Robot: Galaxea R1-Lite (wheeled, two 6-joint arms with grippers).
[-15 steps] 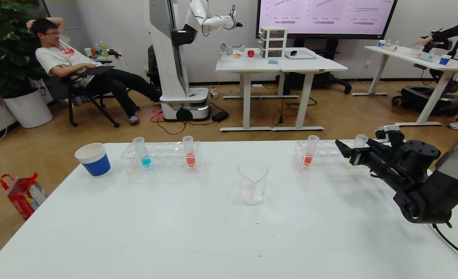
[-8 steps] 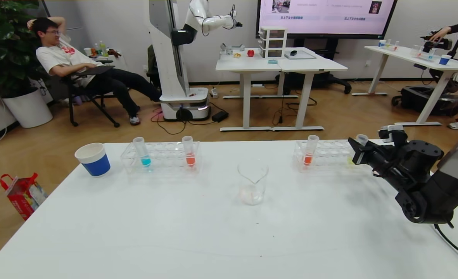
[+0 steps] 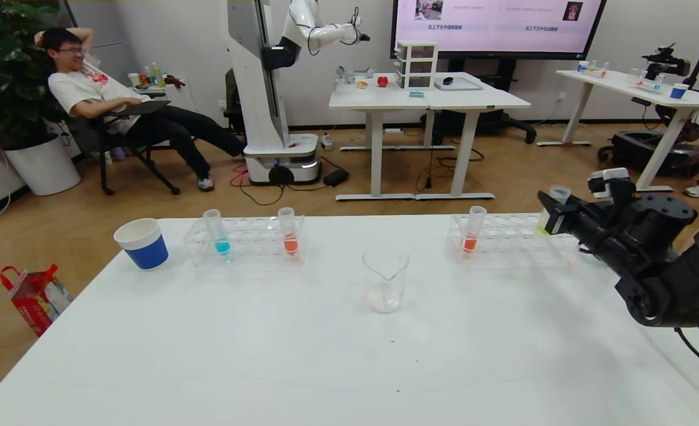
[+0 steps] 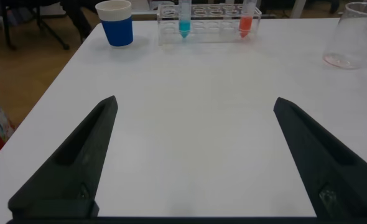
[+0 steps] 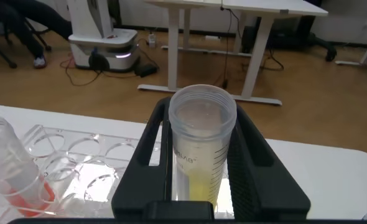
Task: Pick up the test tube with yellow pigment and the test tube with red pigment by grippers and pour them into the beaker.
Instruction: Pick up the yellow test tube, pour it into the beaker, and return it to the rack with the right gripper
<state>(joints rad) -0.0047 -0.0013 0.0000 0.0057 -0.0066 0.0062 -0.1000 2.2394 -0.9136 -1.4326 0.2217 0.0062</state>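
My right gripper [image 3: 553,216] is shut on the test tube with yellow pigment [image 3: 558,195], held upright above the right end of the right rack [image 3: 503,234]. In the right wrist view the tube [image 5: 202,143] sits between the black fingers [image 5: 146,155]. A test tube with red pigment [image 3: 473,231] stands in the right rack; a look-alike [image 3: 289,232] stands in the left rack [image 3: 245,239]. The beaker [image 3: 386,278] stands at the table's middle. My left gripper [image 4: 196,106] is open and empty over the near table, outside the head view.
A tube with blue liquid [image 3: 218,232] stands in the left rack. A blue paper cup [image 3: 142,243] stands at the far left. The table's far edge runs just behind the racks. A red bag [image 3: 35,296] lies on the floor on the left.
My right gripper has risen, lifting the yellow tube up out of the rack. The left arm has not moved.
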